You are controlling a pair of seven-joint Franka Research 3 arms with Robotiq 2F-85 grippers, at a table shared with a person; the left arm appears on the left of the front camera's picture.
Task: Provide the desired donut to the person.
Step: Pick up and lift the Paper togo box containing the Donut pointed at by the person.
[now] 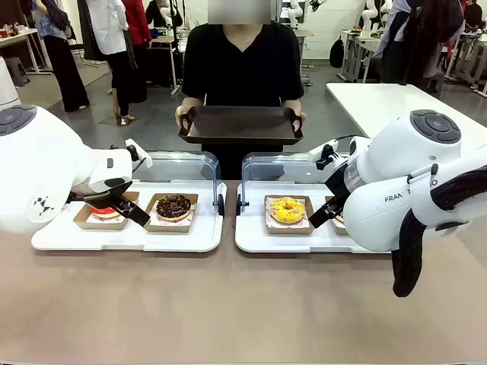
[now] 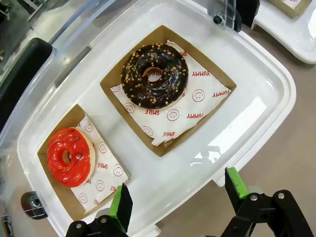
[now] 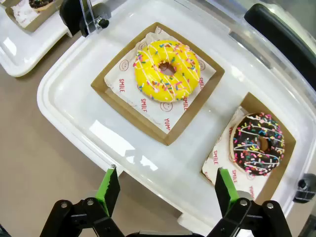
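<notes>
Both wide open, empty: left hand (image 2: 177,195), right hand (image 3: 166,190). Under chocolate donut (image 2: 170,86), paper liner (image 2: 207,94) reads "YUMMY", "SMILE". Lettering on right arm (image 1: 396,213): "FRAN".

Front cam sits at the near edge of the table (image 1: 228,304), facing across to the person (image 1: 242,65) at the far edge. Left wrist cam looks steeply down, close, on the left tray (image 2: 256,118); right wrist cam likewise on the right tray (image 3: 64,98). Both trays also show at the far edge in front view, & each wrist view catches the other tray's corner.
</notes>
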